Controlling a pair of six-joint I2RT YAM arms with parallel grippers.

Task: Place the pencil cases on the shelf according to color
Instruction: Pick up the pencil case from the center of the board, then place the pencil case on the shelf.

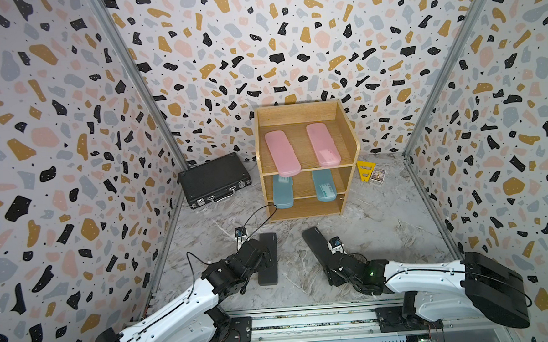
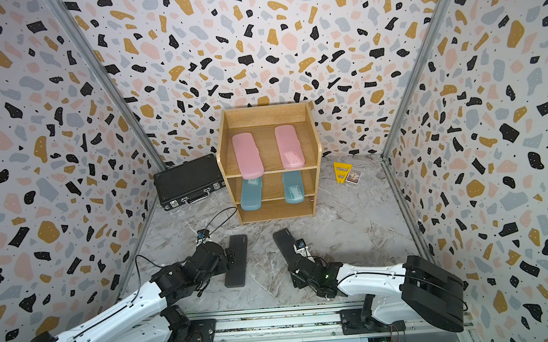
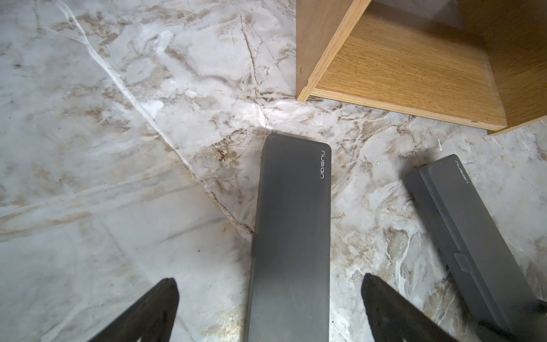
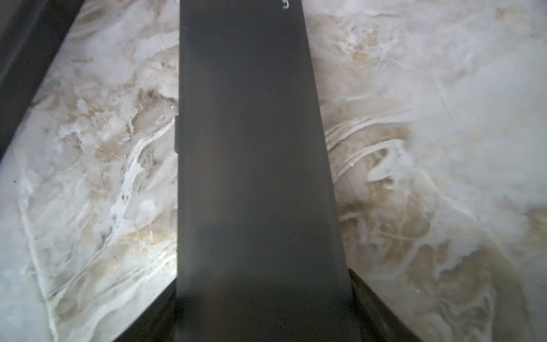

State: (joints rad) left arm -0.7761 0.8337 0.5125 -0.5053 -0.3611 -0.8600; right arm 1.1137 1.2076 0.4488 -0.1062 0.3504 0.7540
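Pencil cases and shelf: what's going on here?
The pink cases sit on the shelf's top tier, teal cases on the middle; the bottom tier holds nothing. Both black ones lie on the floor in front. The left gripper is open, straddling the left black case; the right gripper is shut on the right black case.

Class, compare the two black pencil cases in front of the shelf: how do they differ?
The left black case points nearly straight at the shelf; the right black case slants, far end toward its twin. The left pincer straddles the left black case with gaps either side; the right pincer has its fingers against the right black case's sides. Both are matte black, rectangular, and not yet shelved.
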